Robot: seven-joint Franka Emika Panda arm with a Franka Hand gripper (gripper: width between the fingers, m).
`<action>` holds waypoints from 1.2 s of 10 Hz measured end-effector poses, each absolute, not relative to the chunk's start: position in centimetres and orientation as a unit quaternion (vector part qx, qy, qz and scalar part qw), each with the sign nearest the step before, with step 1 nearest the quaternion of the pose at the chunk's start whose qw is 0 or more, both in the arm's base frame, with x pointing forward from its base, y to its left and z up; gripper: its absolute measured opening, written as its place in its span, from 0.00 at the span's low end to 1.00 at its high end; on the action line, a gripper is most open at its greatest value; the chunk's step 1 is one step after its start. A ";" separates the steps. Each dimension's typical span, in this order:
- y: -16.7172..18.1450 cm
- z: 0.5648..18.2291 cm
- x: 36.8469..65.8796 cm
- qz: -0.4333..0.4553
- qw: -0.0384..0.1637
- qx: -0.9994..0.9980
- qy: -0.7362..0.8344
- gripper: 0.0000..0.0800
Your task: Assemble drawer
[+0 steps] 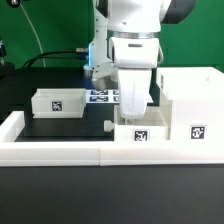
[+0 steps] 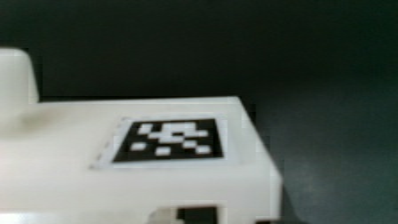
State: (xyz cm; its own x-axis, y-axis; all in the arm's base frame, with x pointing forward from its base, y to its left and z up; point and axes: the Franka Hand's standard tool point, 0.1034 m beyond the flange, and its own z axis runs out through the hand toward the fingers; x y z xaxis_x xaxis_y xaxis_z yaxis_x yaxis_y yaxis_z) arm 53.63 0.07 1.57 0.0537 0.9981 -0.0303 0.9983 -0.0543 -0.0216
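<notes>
Your gripper [image 1: 134, 112] hangs low over one small tray [image 1: 140, 136] of the drawer. That tray sits just beside the tall casing [image 1: 190, 100], on the exterior view's right. You cannot tell if the gripper is open or holding on. The other tray [image 1: 55, 101] sits well apart on the black surface [image 1: 60, 127], near the marker board [image 1: 101, 97]. The wrist view shows a tag [image 2: 173, 138] close up.

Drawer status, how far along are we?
Done: little. The casing stands at the exterior view's right, with no tray visibly seated in it. In hand: the gripper is down at the near tray beside the casing; whether it grips is unclear. Left: getting that tray in, then the far tray, loose at the exterior view's left.
</notes>
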 end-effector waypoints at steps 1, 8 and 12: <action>0.1 1.6 53.6 -0.019 0.003 0.726 0.688 0.05; 0.2 1.6 53.8 0.001 0.017 0.728 0.686 0.05; 0.2 1.5 53.6 -0.002 0.015 0.734 0.679 0.05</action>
State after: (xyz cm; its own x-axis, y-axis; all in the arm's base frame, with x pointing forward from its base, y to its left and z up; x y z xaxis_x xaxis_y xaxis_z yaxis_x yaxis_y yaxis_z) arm 53.61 0.24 1.48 0.0767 0.9968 -0.0233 0.9969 -0.0763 0.0185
